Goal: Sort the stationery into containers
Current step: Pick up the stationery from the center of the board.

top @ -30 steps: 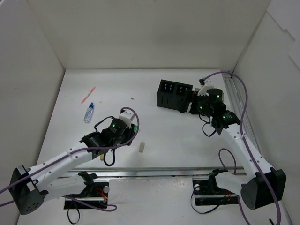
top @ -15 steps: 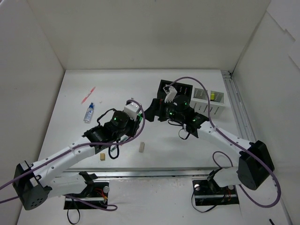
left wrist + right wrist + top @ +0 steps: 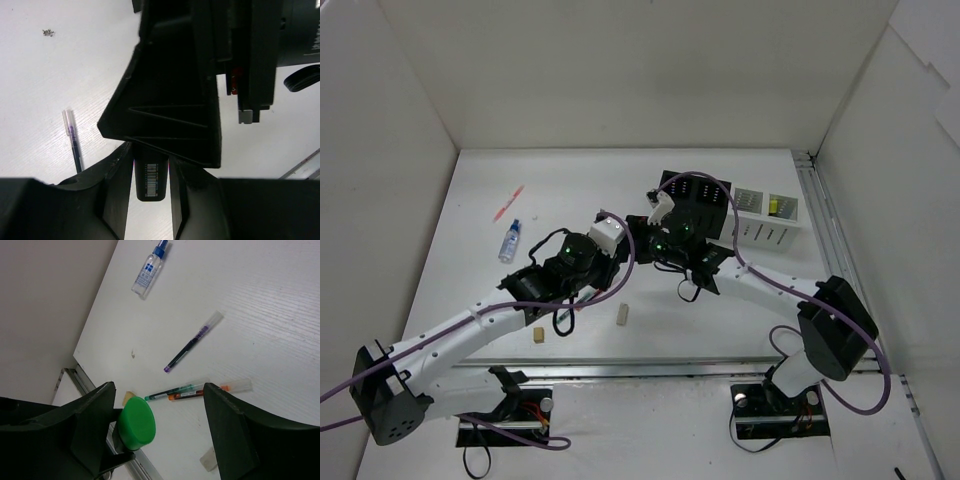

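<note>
Clerk: Hazards first. What is threatening this entry?

Checker: Handover, by my reading. The left gripper [image 3: 150,167] is clamping a green-ended highlighter [image 3: 138,422] by its black barrel. The right gripper [image 3: 158,400] is standing with its fingers either side of the green end. If the left one is letting go before the right one is pinching, the highlighter is dropping onto the table [image 3: 560,180] among the loose pens [image 3: 190,389]. The green end is also sitting off-centre, close beside one of the right fingers [image 3: 95,425], so a pinch is likely catching the round cap crookedly and squirting it out. In the left wrist view the two arms' fingers are crowding each other, so a knock is looking possible.

Clerk: Grippers, state?

Checker: Left is squeezing the barrel, with both pads touching it. Right is spreading wide and carrying nothing. Whether that near finger is touching the cap, I cannot tell.

Clerk: Locations?

Checker: The highlighter is hanging mid-table, off the surface. It is sitting short of the black container [image 3: 695,195] and the white container [image 3: 767,215] at the back right. The bottle [image 3: 148,267], pink pen [image 3: 507,204] and erasers [image 3: 622,314] are lying loose and awaiting sorting.
</note>
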Controlling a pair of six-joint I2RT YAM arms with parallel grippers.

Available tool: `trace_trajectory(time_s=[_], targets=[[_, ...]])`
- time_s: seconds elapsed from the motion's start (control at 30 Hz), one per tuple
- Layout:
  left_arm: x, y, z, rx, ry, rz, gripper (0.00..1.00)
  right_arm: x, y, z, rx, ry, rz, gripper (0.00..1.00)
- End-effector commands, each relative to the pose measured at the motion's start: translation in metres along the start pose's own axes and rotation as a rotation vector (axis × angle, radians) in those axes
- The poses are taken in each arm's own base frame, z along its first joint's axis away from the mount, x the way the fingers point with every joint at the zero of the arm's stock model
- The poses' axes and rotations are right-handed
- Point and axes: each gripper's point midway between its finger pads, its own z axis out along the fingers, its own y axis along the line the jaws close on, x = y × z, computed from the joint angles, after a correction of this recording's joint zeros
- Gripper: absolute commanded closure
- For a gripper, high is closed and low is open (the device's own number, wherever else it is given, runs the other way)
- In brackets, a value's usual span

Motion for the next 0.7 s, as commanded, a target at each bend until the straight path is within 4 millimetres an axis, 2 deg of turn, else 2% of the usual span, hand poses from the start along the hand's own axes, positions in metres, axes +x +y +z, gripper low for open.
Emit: trace_trajectory(time_s=[0.0, 0.1, 0.2, 0.23, 0.27, 0.3, 0.33, 0.4, 0.47, 0.57, 0.63, 0.67], targets=[[-0.058, -0.012, -0.006, 0.051, -0.186, -0.004, 0.93, -0.021, 0.047, 0.004, -0.131, -0.066, -0.027, 0.33], [-0.06, -0.012, -0.006, 0.052, -0.185, 0.004, 0.93, -0.022, 0.047, 0.005, -0.13, -0.071, -0.024, 0.4], [-0.061, -0.012, -0.006, 0.051, -0.193, 0.01, 0.93, -0.022, 0.05, 0.005, -0.13, -0.074, -0.03, 0.53], [-0.063, -0.012, -0.007, 0.05, -0.199, 0.008, 0.93, -0.021, 0.051, 0.004, -0.127, -0.076, -0.03, 0.65], [-0.064, -0.012, -0.007, 0.05, -0.202, 0.007, 0.92, -0.023, 0.05, 0.004, -0.123, -0.085, -0.029, 0.71], [-0.065, -0.012, -0.007, 0.048, -0.205, 0.005, 0.91, -0.025, 0.049, 0.002, -0.111, -0.099, -0.027, 0.83], [-0.066, -0.011, -0.007, 0.043, -0.209, 0.004, 0.85, -0.028, 0.048, 0.0, -0.106, -0.11, -0.029, 0.88], [-0.069, -0.01, -0.008, 0.038, -0.214, 0.004, 0.82, -0.032, 0.049, -0.004, -0.093, -0.134, -0.033, 0.95], [-0.073, -0.01, -0.009, 0.037, -0.225, 0.007, 0.57, -0.037, 0.049, -0.007, -0.074, -0.153, -0.05, 0.98], [-0.075, -0.008, -0.011, 0.026, -0.232, 0.007, 0.44, -0.05, 0.034, -0.015, 0.032, -0.186, -0.095, 1.0], [-0.073, -0.003, -0.015, 0.005, -0.238, -0.005, 0.21, -0.065, 0.028, -0.026, 0.081, -0.223, -0.13, 1.0], [-0.075, 0.003, -0.02, -0.006, -0.25, -0.016, 0.17, -0.08, 0.019, -0.036, 0.11, -0.261, -0.129, 1.0]])
